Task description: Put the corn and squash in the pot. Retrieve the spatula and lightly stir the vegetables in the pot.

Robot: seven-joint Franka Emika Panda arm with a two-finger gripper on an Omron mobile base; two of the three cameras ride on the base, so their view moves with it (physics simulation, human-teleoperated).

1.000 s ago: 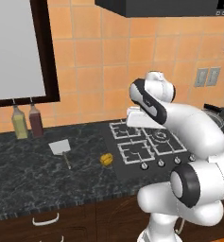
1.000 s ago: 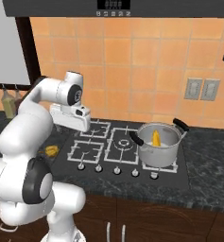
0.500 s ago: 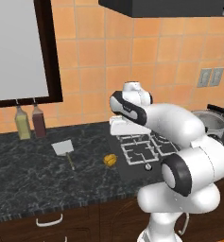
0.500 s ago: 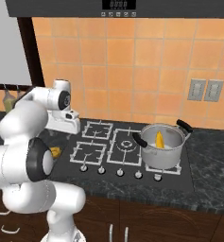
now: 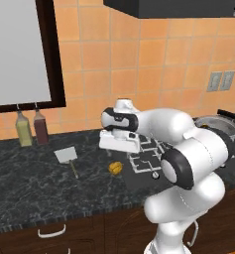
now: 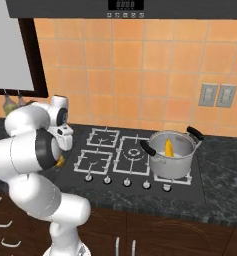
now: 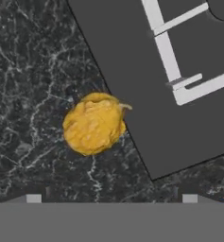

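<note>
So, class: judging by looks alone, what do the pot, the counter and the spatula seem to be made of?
Pot: polished steel, going by its shiny grey walls; black handles, perhaps plastic.
Counter: dark polished stone, probably marble or granite, with pale veins.
Spatula: matte pale grey, maybe plastic or metal; the look leaves it open.

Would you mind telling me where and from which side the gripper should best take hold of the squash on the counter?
Grip the squash across its lumpy round middle, coming straight down from above. It lies free on the dark counter just beside the cooktop edge, with bare stone around it. The gripper hangs open above it, so the fingers probably fit on either side.
</note>
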